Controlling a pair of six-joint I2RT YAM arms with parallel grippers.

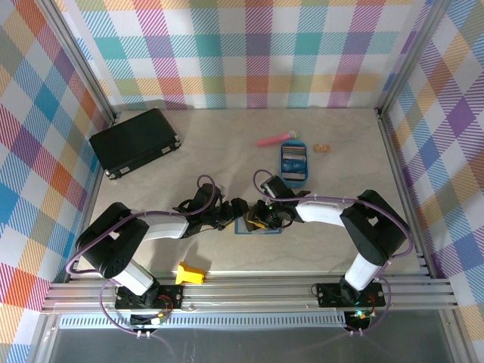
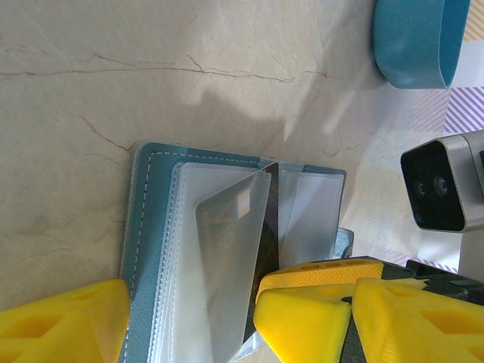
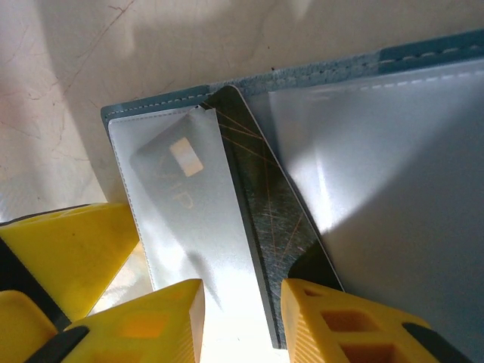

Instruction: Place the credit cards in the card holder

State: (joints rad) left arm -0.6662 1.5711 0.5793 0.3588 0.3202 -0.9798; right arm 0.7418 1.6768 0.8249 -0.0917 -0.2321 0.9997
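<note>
**Right gripper (image 3: 242, 295) holds dark card (image 3: 276, 219) at the sleeve**

Jaws narrow, clamped on the card's near end, and its far corner points to 11 o'clock against the card holder (image 2: 147, 219), open mid-table. Left gripper (image 1: 234, 210) stands wide over the pages. The plastic looks light, stiff and slick: pinch the short edge. The dark card (image 3: 189, 204) sits partly sleeved, its faint lettering possibly "VIP". Spare cards (image 1: 293, 160) wait in the tray (image 1: 294, 184) at 1 o'clock.

Black case (image 1: 134, 143), pink pen (image 1: 277, 138), blue tray (image 1: 293, 182)
</note>
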